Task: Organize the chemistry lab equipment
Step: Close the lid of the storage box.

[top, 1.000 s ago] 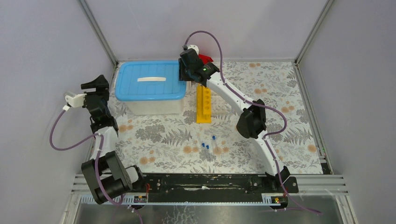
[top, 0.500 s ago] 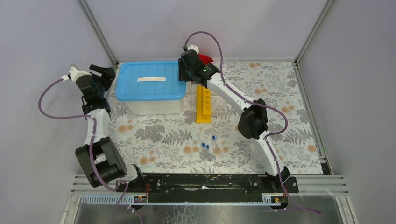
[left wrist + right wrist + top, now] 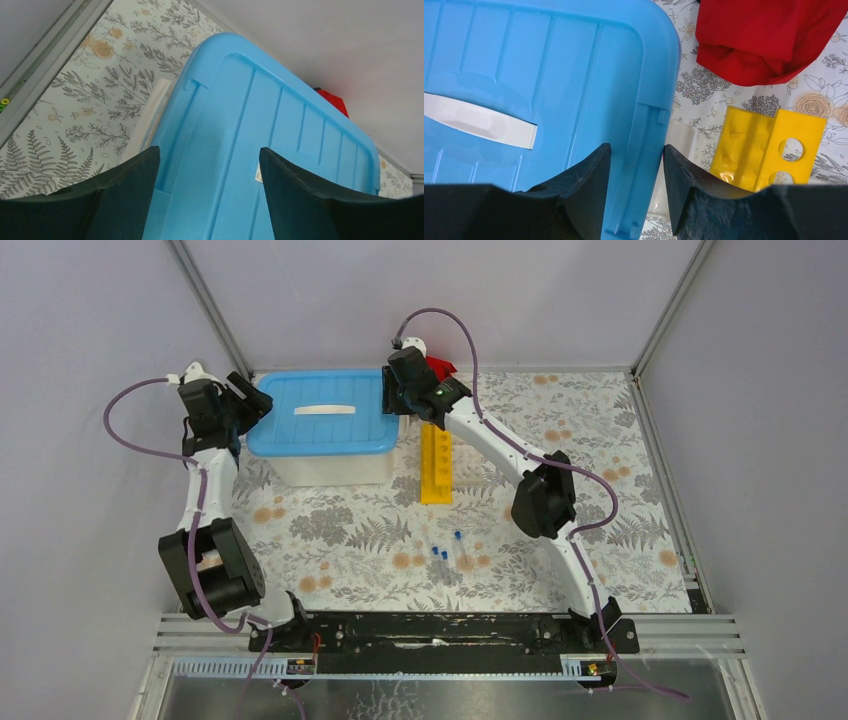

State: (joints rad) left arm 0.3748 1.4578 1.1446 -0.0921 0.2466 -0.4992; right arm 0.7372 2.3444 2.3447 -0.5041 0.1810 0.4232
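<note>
Blue-lidded tub (image 3: 322,425) sits far-left on table (image 3: 600,500), long axis left-right, one arm at each end. Left gripper (image 3: 208,152): jaws wide apart, facing left end. Right gripper (image 3: 636,147): jaws straddle right-end rim; pinch cannot be told.

Glossy plastic tub lid (image 3: 549,75), smooth plastic rack (image 3: 796,125), creased red cloth (image 3: 769,40).

One blue-lidded tub (image 3: 320,430), one yellow rack (image 3: 436,465), three small blue-capped tubes (image 3: 437,552), one red item (image 3: 769,40).
</note>
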